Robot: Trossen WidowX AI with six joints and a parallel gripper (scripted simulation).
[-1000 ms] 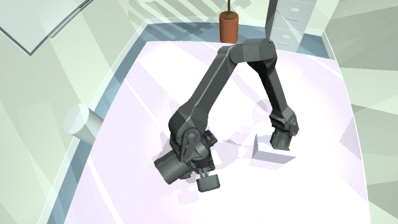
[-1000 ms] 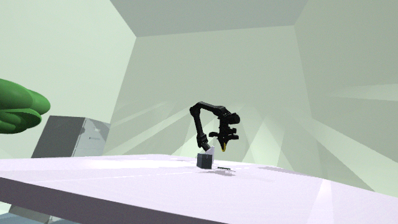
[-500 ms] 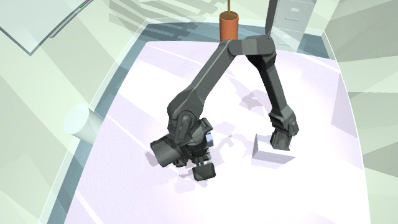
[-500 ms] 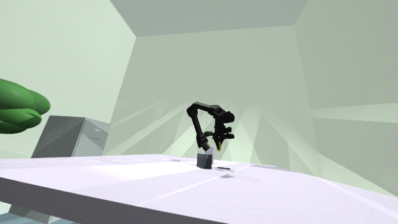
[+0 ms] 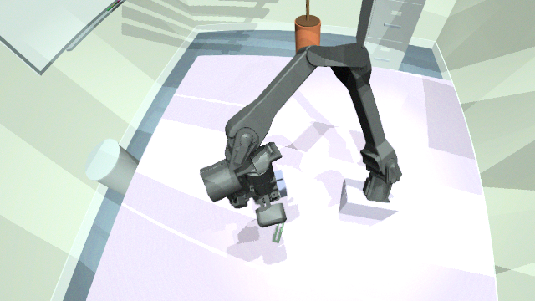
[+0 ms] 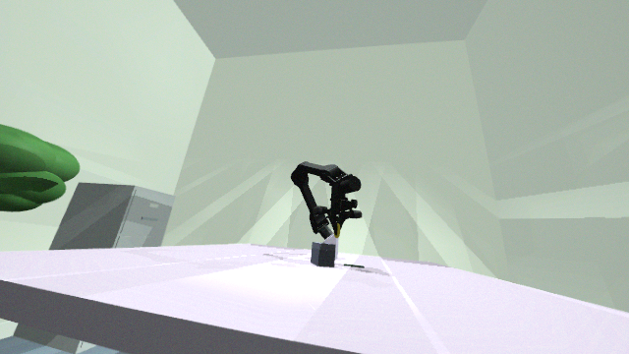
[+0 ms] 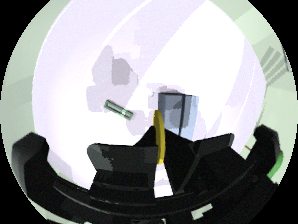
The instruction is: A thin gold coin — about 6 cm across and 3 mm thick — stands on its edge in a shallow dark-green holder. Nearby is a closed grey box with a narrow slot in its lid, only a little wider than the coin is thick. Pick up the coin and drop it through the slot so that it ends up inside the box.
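Note:
The gold coin point(image 6: 337, 230) point(image 7: 159, 150) is between the fingertips of my gripper point(image 6: 337, 224) point(image 7: 159, 135), which is shut on it. It is held up off the table, edge-on to the wrist camera. The grey box point(image 7: 168, 112) lies just right of the coin's far end in the wrist view. Its slot point(image 7: 183, 114) is a dark line, roughly in line with the coin's direction. The box point(image 5: 282, 187) is partly hidden behind the wrist in the top view. The green holder point(image 5: 276, 241) point(image 6: 355, 265) point(image 7: 106, 103) is empty, on the table left of the box in the wrist view.
The arm's base stands at a pale block point(image 5: 361, 211) right of the gripper in the top view. A pale cylinder point(image 5: 102, 160) stands beyond the table's left edge. An orange pot point(image 5: 307, 35) stands beyond the back edge.

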